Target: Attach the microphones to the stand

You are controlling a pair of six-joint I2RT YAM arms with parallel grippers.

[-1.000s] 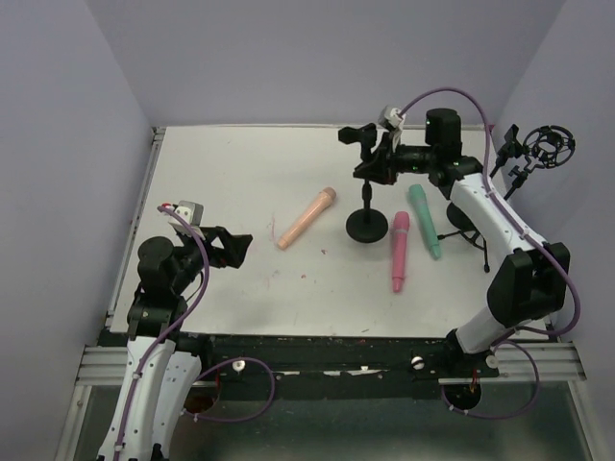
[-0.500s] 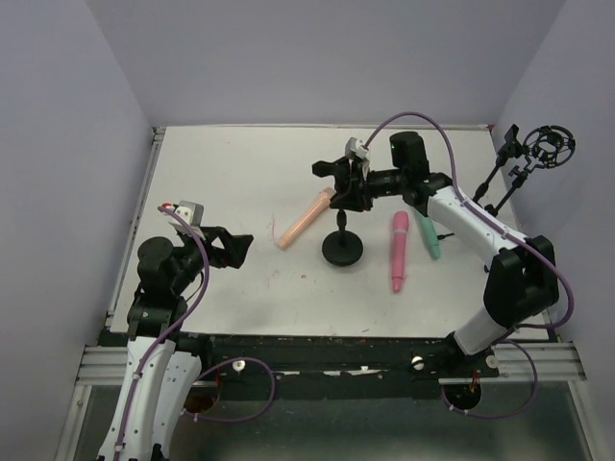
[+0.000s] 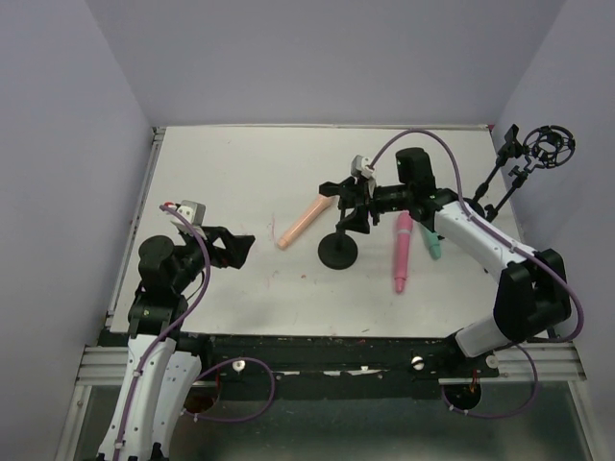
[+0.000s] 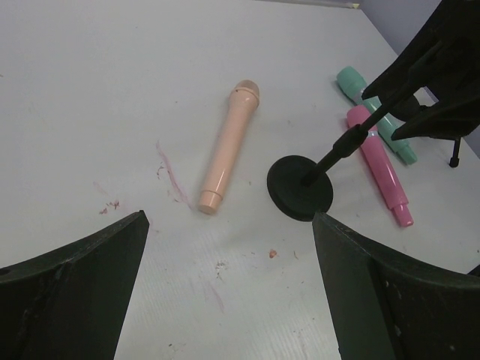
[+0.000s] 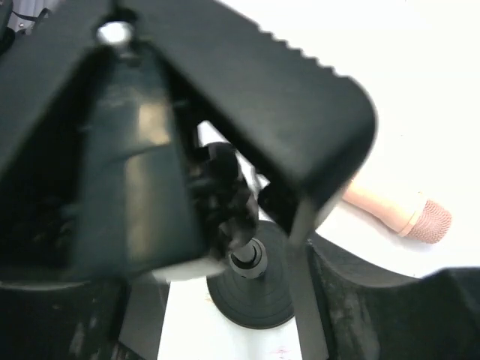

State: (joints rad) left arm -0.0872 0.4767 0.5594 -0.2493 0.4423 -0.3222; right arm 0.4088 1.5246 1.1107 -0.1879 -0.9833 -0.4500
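Reaches left across the bench [image 3: 221,173] with the right arm, forearm about level. Has dragged the stand [image 3: 338,253] left and nearer since a second ago, between peach mic [image 3: 306,219] and pink mic [image 3: 401,252]. Opens right tool [image 3: 351,204] round the stand's top. Holds left tool [image 3: 240,246] spread wide, nothing in it.

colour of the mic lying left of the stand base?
Peach microphone, pale orange-pink all over. It shows clearest in the left wrist view.
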